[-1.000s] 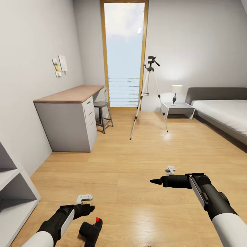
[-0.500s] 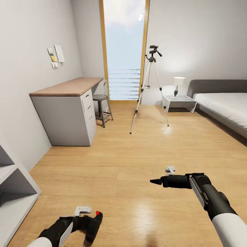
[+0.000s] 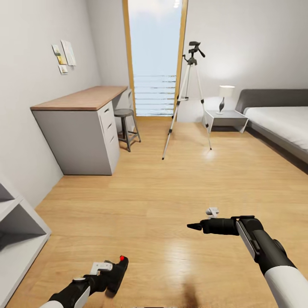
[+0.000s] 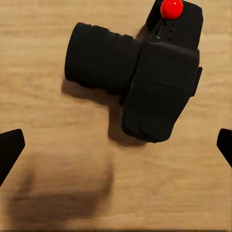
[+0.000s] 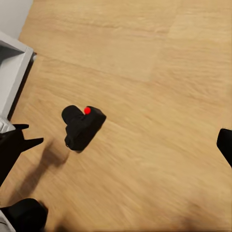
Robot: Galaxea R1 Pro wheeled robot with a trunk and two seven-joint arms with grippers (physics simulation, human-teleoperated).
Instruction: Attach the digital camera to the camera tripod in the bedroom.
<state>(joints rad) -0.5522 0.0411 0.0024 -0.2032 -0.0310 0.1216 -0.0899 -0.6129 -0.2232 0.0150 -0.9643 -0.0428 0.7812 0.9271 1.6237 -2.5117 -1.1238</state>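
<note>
The digital camera [image 3: 120,268] is small, black and boxy with a red dot on top. It lies on the wood floor, lens sideways, at the bottom left of the head view. My left gripper [image 3: 105,277] hangs right over it and is open; its fingertips [image 4: 9,147] stand wide on either side of the camera [image 4: 159,92] without touching it. My right gripper [image 3: 194,226] hovers open over bare floor to the right, and one fingertip [image 5: 225,145] shows at the frame's edge. The camera [image 5: 83,126] also lies in its view. The camera tripod [image 3: 188,94] stands far ahead by the window.
A wood-topped desk [image 3: 81,100] with a round stool [image 3: 125,113] runs along the left wall. The grey bed [image 3: 282,119] and a nightstand [image 3: 224,115] with a lamp are at the right. A white shelf unit [image 3: 17,231] stands near my left. The tall window [image 3: 154,55] is straight ahead.
The head view has shifted, so the room sits differently in the picture. My left gripper has moved from beside the camera to over it. The right arm has not moved.
</note>
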